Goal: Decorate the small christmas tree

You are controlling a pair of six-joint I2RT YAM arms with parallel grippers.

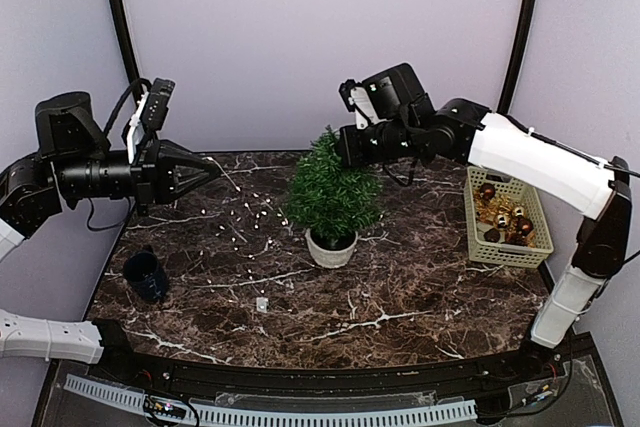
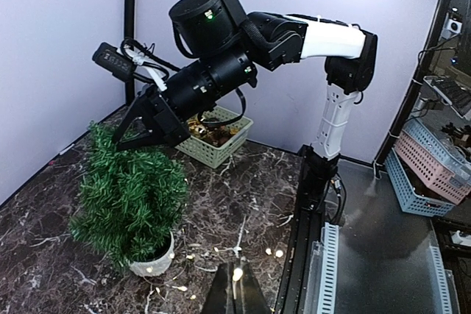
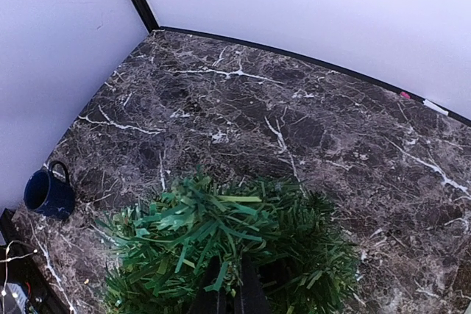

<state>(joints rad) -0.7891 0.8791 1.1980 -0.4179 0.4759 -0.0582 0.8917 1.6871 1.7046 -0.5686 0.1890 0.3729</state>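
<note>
Where it stands, small christmas tree [image 1: 333,192], dark green, white-potted, seemingly upright

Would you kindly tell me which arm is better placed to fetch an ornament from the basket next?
Likely the right: the basket sits on its side of the tree, near the right fingers; the left fingers are beyond the tree.

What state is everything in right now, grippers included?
small christmas tree, upright in its white pot, no ornaments visible on it
light string, lit, hanging from the left gripper, left of the tree
basket, upright, holding ornaments
mug, upright, apart from the tree
left gripper, shut on the light string
right gripper, shut at the treetop
</note>
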